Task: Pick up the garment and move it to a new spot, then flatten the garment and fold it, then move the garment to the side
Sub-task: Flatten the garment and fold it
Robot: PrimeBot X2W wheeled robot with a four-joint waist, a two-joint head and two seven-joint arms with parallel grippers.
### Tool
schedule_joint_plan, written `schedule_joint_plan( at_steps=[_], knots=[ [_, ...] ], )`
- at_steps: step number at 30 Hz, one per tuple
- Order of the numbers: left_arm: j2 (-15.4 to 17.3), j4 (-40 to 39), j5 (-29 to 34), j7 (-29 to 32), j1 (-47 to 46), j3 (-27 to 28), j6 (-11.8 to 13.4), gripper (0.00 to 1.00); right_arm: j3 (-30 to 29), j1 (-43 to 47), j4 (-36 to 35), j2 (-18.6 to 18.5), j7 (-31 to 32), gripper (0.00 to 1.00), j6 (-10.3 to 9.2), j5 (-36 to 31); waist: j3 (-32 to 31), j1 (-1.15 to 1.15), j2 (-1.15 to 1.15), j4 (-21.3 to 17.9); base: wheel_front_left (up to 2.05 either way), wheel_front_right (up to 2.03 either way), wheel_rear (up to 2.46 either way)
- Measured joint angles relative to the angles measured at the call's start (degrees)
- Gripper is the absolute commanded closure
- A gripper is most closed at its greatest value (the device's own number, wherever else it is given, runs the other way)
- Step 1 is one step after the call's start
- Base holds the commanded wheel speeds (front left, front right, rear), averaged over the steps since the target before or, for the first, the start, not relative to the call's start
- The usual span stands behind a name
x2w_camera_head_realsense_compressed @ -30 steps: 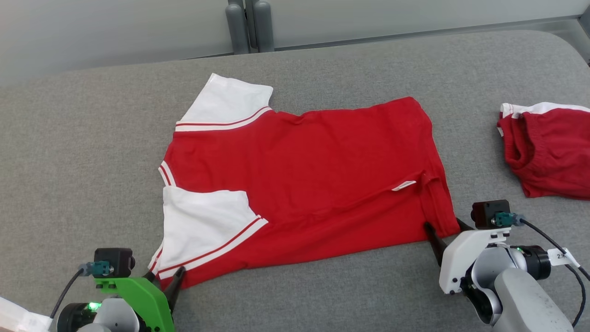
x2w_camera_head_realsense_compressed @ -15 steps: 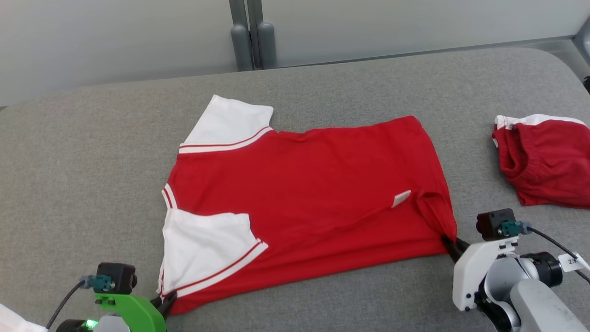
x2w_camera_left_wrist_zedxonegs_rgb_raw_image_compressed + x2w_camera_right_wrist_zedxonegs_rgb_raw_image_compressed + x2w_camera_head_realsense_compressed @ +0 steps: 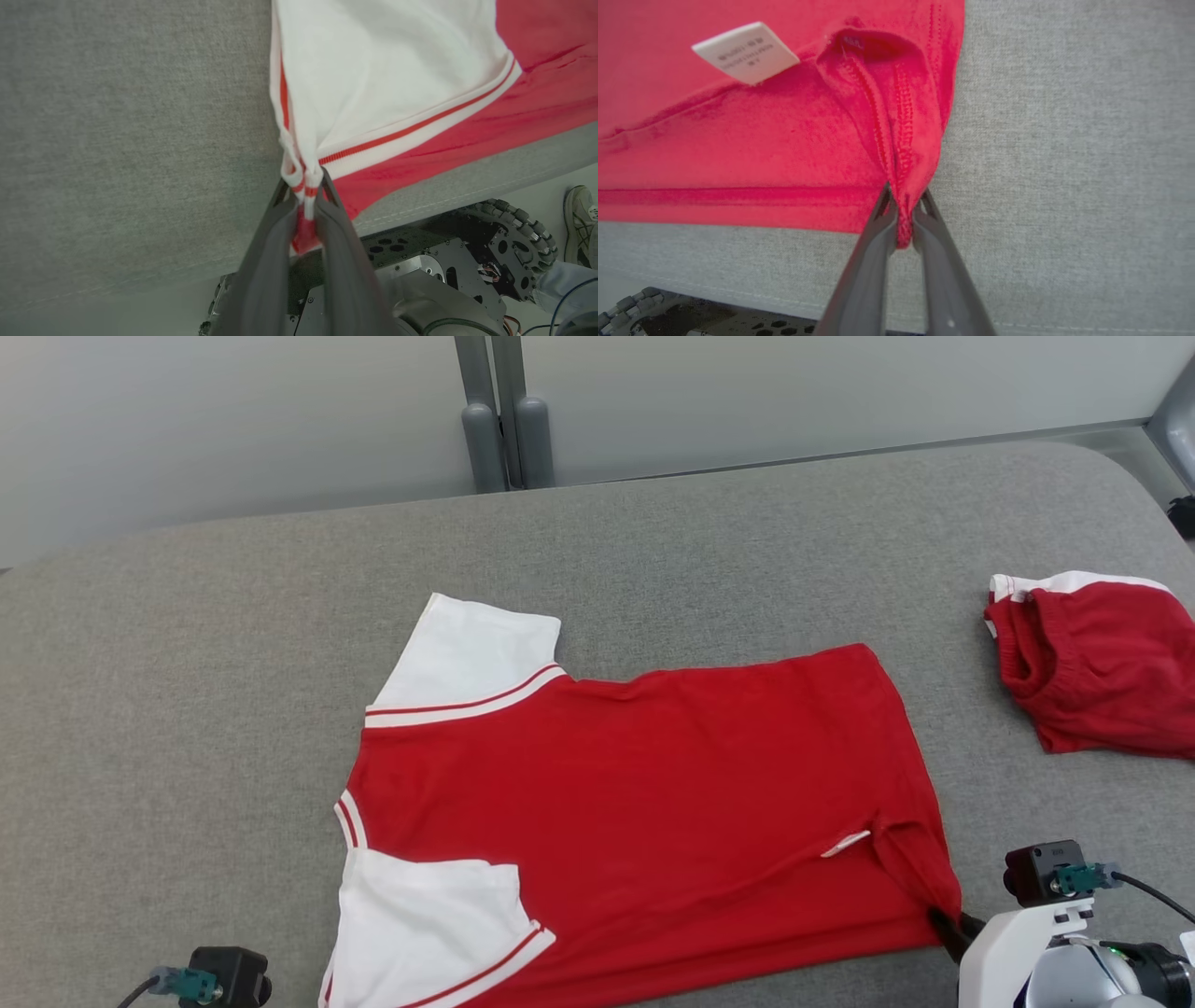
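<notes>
shirt (image 3: 644,803) near sleeve (image 3: 425,929): cut off below | label (image 3: 746,52) print: blurred

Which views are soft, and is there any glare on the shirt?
Head view: even soft light, no glare or hard shadow on the shirt, sharp throughout. Left wrist view: left fingers soft near the lens, table weave crisp. Right wrist view: right fingers soft, label print too blurred to read.

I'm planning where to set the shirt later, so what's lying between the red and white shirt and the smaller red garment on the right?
That stretch is bare: the head view shows plain grey tabletop between the shirt and the smaller red garment.
</notes>
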Motion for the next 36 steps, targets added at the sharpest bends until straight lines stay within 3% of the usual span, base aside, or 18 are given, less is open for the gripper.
schedule_joint_plan(
  at_steps=[1,2,7,13,19,26,36],
  knots=[
    [0.0,-0.2,-0.2,0.0,0.3,0.1,0.2,0.67,-0.4,0.4,-0.8,0.2,0.4,0.10,-0.01,-0.3,0.1,0.00,0.00,-0.1,0.00,0.00,0.00],
    [0.1,-0.2,-0.2,0.1,0.4,0.3,0.5,0.00,-0.7,0.6,-1.4,0.3,0.7,0.00,-0.04,-0.7,0.1,0.00,0.00,-0.1,0.00,0.00,0.00],
    [1.0,-1.7,-0.1,0.3,0.3,0.9,1.2,0.00,-2.0,0.7,-5.3,0.5,1.2,0.00,-0.07,-1.8,0.6,0.00,0.00,-0.6,0.00,0.00,0.00],
    [4.2,-5.0,1.0,0.4,-3.7,3.1,1.4,0.00,-3.6,-1.6,-10.6,-1.0,-2.7,0.00,-0.05,-3.5,2.0,0.00,0.00,-1.0,0.00,0.00,0.00],
    [5.2,-5.9,3.4,1.3,-16.6,3.5,-1.5,0.00,-5.4,-9.6,-12.2,-1.5,-5.9,0.00,-0.05,-3.6,5.2,0.00,0.00,-1.6,0.00,0.00,0.00],
    [3.2,1.8,4.5,6.1,-35.5,-0.3,-7.1,0.00,-3.9,-22.3,-4.5,-1.4,-8.2,0.00,-0.07,-1.9,11.1,0.00,0.00,-2.1,0.00,0.00,0.00],
    [1.3,14.3,5.2,12.1,-56.5,-6.9,-9.5,0.00,5.3,-36.7,8.4,-3.4,-6.0,0.01,-0.05,1.8,20.1,0.01,0.00,-3.4,0.00,0.00,0.00]
  ],
)
